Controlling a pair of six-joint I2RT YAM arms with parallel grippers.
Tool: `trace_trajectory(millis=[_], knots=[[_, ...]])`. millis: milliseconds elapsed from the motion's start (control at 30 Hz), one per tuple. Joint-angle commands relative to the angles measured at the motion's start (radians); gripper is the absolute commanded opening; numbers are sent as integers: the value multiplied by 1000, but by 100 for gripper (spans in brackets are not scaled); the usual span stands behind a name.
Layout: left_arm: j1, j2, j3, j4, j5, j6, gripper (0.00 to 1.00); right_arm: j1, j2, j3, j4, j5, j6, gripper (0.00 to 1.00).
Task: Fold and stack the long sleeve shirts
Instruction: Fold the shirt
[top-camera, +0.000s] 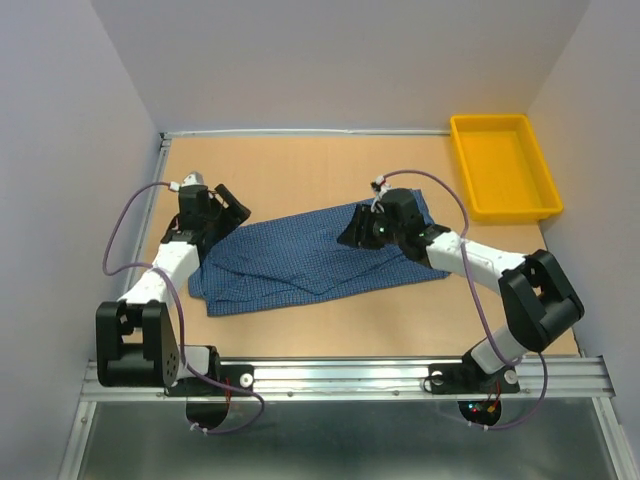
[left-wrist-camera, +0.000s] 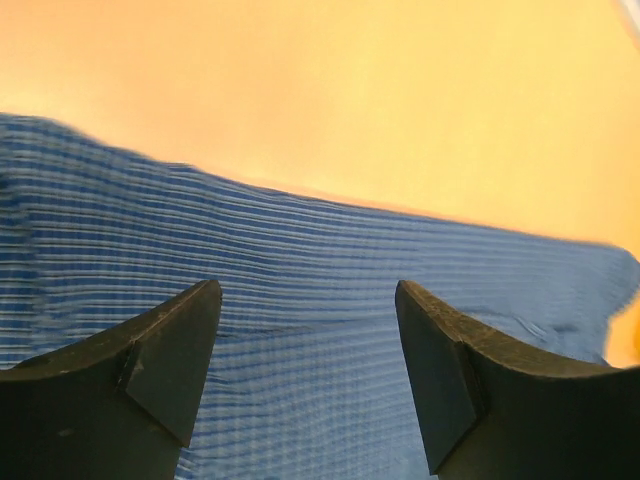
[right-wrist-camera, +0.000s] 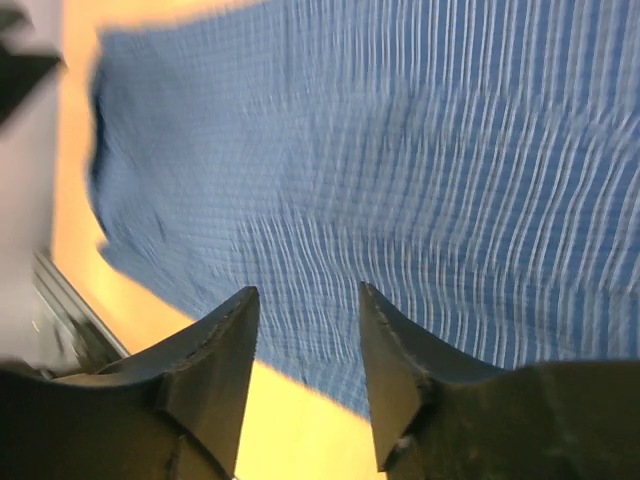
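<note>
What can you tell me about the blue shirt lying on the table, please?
The blue checked shirt looks like thin woven cloth, lying rumpled and partly folded over itself, stretched left to right on the tan table. The left end effector and right end effector hover open over its ends; contact is unclear.
</note>
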Motion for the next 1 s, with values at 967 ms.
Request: trace_trajectory(millis=[967], knots=[[-114,21,-45,-3,-122,-120,80,-429,-4,41,-123,284,-243,54]])
